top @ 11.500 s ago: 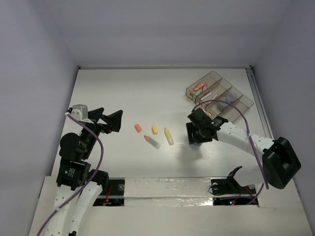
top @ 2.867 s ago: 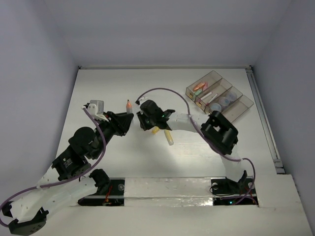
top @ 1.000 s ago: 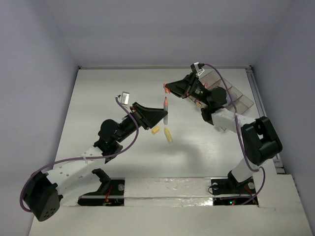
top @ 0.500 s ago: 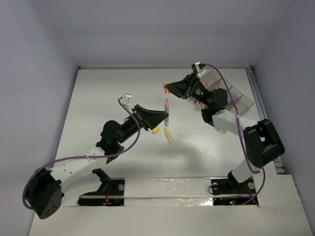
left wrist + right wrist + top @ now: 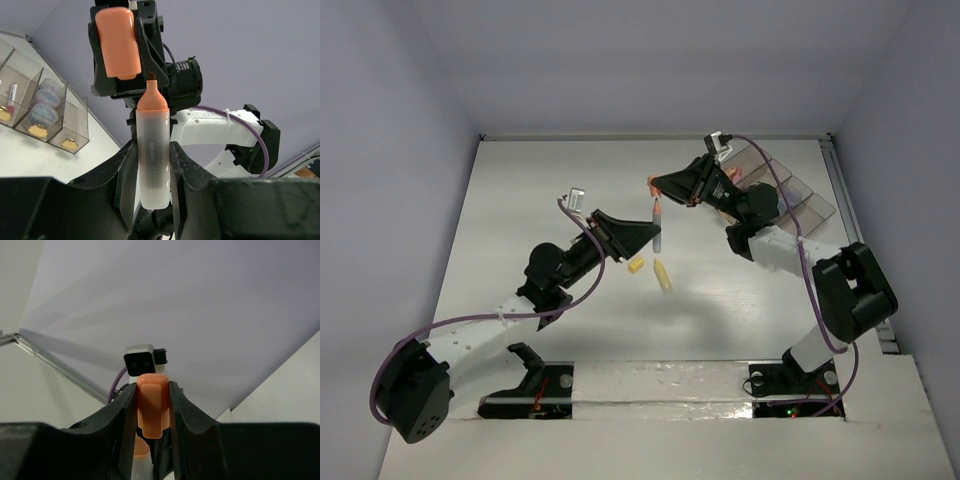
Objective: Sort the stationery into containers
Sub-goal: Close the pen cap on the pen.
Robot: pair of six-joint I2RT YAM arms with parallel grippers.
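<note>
My left gripper (image 5: 648, 232) is shut on the clear barrel of an orange marker (image 5: 658, 228), held upright above the table with its orange tip up. In the left wrist view the marker (image 5: 152, 150) stands between my fingers (image 5: 127, 170). My right gripper (image 5: 661, 186) is shut on the marker's orange cap (image 5: 652, 185), which hangs just over the tip. The cap (image 5: 152, 410) is in the middle of the right wrist view, with the barrel (image 5: 141, 462) below it. The containers (image 5: 812, 207) stand at the back right, partly hidden by my right arm, with several items inside (image 5: 42, 92).
A yellow marker (image 5: 662, 275) and a small yellow cap (image 5: 636, 265) lie on the table under the raised grippers. The white table ends in walls on three sides.
My right gripper has brought the orange cap up from the table, closing the gap over the marker's tip. The left gripper and marker have moved to the right.
</note>
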